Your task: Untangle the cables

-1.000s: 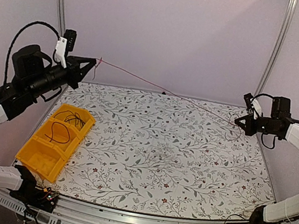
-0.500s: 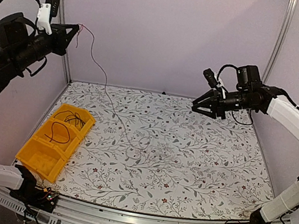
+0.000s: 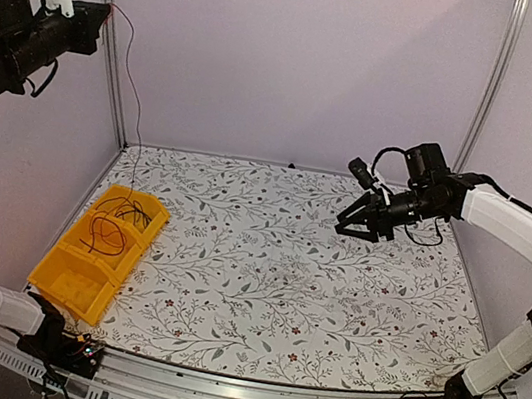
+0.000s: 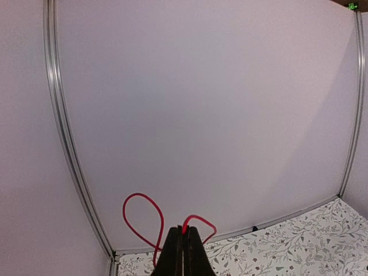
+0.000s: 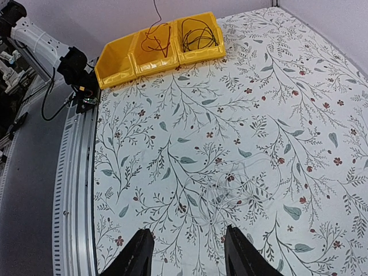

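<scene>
The left gripper (image 4: 183,253) is pinched fully shut on the red cable (image 4: 124,214). A short curl of the cable loops up just past the fingertips. The arm holds this high in the far-left corner, close beside the frame post (image 4: 57,86) and well above the table (image 3: 281,293).

From the pinch, the cable's long axis runs almost straight down, leaning slightly to the right. Its lower end drops into the middle compartment of the yellow bin (image 3: 59,278) at the left edge of the table, where it ends in a small tangle of loops. The black cables (image 3: 128,208) lie coiled in the far compartment, apart from the red strand.

The right gripper (image 5: 187,253) is spread wide and holds nothing. It hovers well above the right part of the table, pointing toward the centre. A faint pale loop shows on the cloth just ahead of its fingers; I cannot tell whether that is a wire or part of the print.

The bin lies well off to that gripper's left, so the left arm is much nearer the cables. The left arm looks to have little height left to lift the strand free, but there is open room to the right across the table.
</scene>
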